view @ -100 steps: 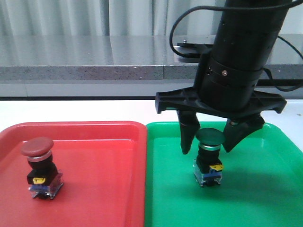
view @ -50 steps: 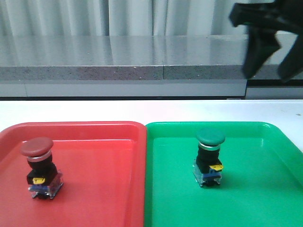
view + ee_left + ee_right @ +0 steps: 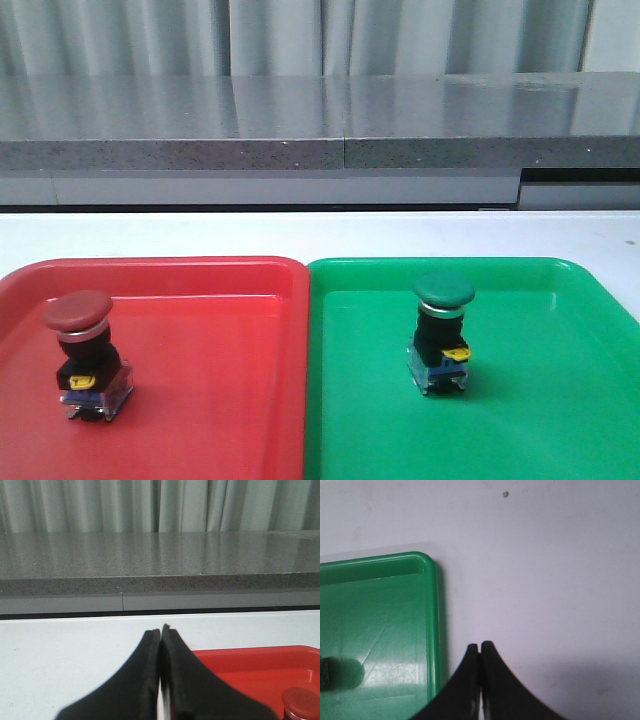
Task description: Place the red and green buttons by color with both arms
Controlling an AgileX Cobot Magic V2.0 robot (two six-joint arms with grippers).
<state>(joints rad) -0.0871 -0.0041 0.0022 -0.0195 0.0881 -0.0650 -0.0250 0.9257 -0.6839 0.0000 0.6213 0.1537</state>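
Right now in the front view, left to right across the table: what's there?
Red tray → red button standing in it → green tray → green button standing in it. Neither arm shows in this view.
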